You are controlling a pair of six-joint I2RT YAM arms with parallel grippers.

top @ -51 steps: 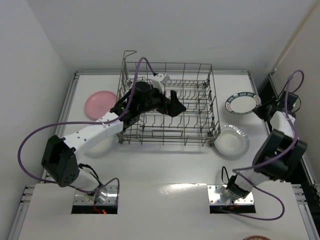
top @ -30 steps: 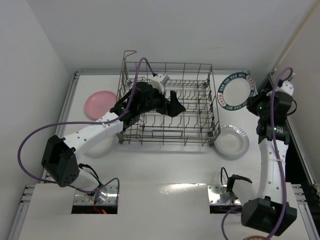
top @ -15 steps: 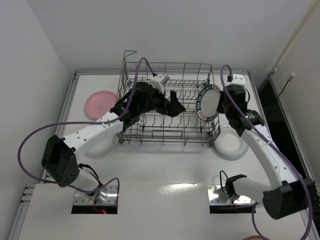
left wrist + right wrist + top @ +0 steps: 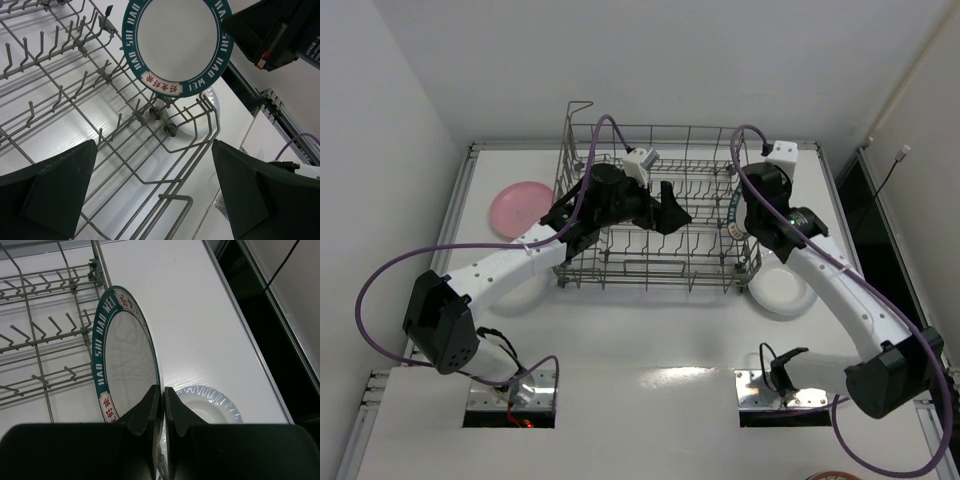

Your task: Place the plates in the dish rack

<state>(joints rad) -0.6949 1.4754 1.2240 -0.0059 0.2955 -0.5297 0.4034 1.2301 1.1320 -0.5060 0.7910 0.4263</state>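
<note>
The right gripper is closed tight on the patterned plate, its two fingers pinching the rim from either side, so the plate stands upright on edge at the right-hand end of the dish rack. From above it shows almost edge-on, a thin teal sliver just inside the rack's tall right wall. The left wrist camera meets it face-on: a white centre, a dark teal rim with white lettering and a small red label at the bottom. Its lower rim hangs close to the wires at that end of the rack, but I cannot tell whether it touches them or has settled between any tines. The left gripper hovers above the rack near the middle, pointing toward the plate, with its jaws spread wide and nothing between them. The pink plate lies flat on the table just outside the rack's left wall. A white plate lies flat on the table by the rack's near right corner, below the right arm; the right wrist camera shows its scalloped edge behind the fingers. The tines I can see in the rack hold nothing.
</note>
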